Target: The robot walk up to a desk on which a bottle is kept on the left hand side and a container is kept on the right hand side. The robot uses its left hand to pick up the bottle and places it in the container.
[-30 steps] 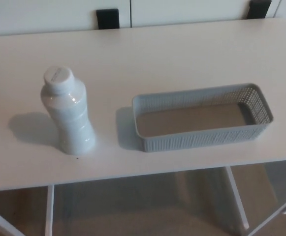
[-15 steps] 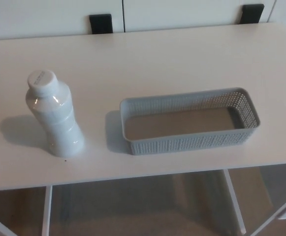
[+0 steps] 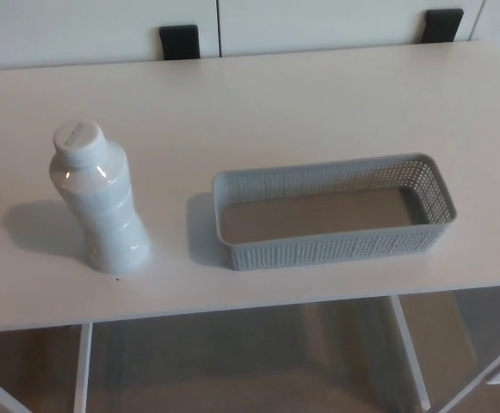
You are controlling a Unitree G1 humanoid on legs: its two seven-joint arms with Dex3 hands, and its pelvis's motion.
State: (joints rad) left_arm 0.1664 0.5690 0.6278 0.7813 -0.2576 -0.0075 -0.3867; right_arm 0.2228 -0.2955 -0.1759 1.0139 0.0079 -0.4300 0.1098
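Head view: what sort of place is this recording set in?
Probably an indoor office or lab room. A plain white desk holds only a white bottle and an empty grey perforated container; white cabinet fronts with black handles stand behind it.

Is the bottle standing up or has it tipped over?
Standing upright. The bottle rests on its base on the desk, cap on top, left of the empty container.

Bottle: glossy white plastic bottle (image 3: 100, 205), left of frame, white cap, bright highlights.
Container: long grey plastic basket (image 3: 334, 248), right of centre, walls with a fine perforated pattern.
Desk: pale cream matte desk top (image 3: 258, 103).
Brackets: two black blocks (image 3: 179, 40), upper edge, possibly chair backs.
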